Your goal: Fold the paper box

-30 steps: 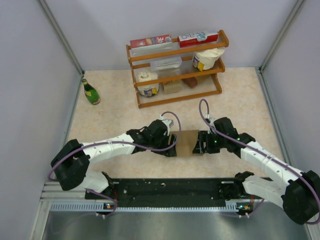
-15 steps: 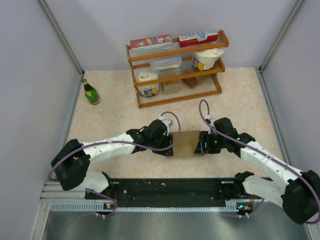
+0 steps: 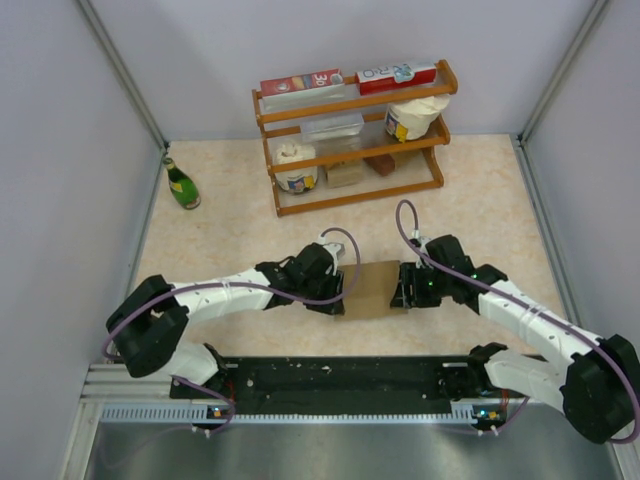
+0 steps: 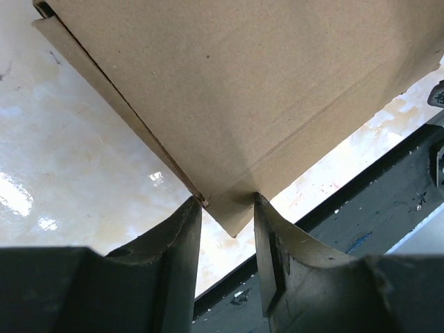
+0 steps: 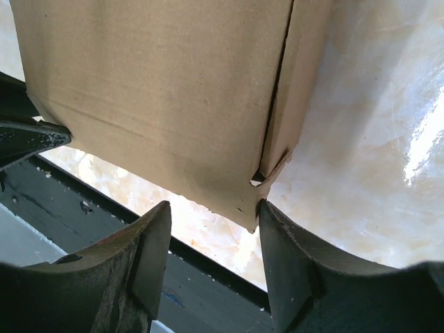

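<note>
The paper box [image 3: 372, 288] is a small brown cardboard box lying on the tabletop between my two grippers. My left gripper [image 3: 343, 291] is at its left end. In the left wrist view a corner of the box [image 4: 243, 90] pokes down between the fingers of the left gripper [image 4: 226, 200], and both fingertips touch its edges. My right gripper [image 3: 403, 287] is at the box's right end. In the right wrist view the right gripper [image 5: 211, 205] stands open around a corner of the box [image 5: 159, 90]: one fingertip [image 5: 262, 207] touches it and the other is apart from it.
A wooden rack [image 3: 352, 100] with red cartons, tubs and a clear container stands at the back. A green bottle [image 3: 182, 184] is at the far left by the wall. A black rail [image 3: 340, 378] runs along the near edge, close under the box.
The left jaws have closed in onto the box's corner. The right jaws have narrowed a little. The box and both arms have stayed in nearly the same place.
</note>
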Motion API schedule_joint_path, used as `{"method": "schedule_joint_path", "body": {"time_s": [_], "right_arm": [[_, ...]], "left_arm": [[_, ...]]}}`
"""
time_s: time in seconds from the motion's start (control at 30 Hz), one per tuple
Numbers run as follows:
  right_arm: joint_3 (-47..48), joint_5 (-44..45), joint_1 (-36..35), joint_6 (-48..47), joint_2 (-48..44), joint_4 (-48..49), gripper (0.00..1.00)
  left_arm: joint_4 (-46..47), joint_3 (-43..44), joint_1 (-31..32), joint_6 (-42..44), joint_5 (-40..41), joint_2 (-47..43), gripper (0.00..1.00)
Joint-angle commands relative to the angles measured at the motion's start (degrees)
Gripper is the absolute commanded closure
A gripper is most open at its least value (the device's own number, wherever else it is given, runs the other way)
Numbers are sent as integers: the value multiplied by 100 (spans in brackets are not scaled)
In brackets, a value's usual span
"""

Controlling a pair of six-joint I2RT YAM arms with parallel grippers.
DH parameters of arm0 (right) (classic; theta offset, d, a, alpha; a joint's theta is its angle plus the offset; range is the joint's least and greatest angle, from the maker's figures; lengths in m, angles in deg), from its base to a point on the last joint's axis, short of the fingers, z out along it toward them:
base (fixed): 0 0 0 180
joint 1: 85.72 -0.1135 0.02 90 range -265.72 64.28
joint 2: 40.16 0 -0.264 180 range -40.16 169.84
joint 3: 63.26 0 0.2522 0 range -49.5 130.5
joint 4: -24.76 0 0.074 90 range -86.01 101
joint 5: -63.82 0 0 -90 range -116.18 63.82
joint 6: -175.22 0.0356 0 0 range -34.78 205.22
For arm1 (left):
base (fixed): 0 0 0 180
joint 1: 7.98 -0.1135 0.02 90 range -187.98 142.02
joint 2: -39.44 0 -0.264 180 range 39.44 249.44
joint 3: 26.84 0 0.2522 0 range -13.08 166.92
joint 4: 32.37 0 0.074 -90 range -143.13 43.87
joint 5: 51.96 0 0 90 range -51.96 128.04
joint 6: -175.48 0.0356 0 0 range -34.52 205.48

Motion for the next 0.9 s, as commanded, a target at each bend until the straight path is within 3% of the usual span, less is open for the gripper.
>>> {"method": "schedule_joint_path", "body": {"time_s": [0.0,0.87], "right_arm": [[82,-296,14,26,61,563,48],[64,-32,14,-97,246,801,50]], "left_arm": [[776,-54,13,2,-72,73,61],[899,-28,-39,459,394,355,67]]}}
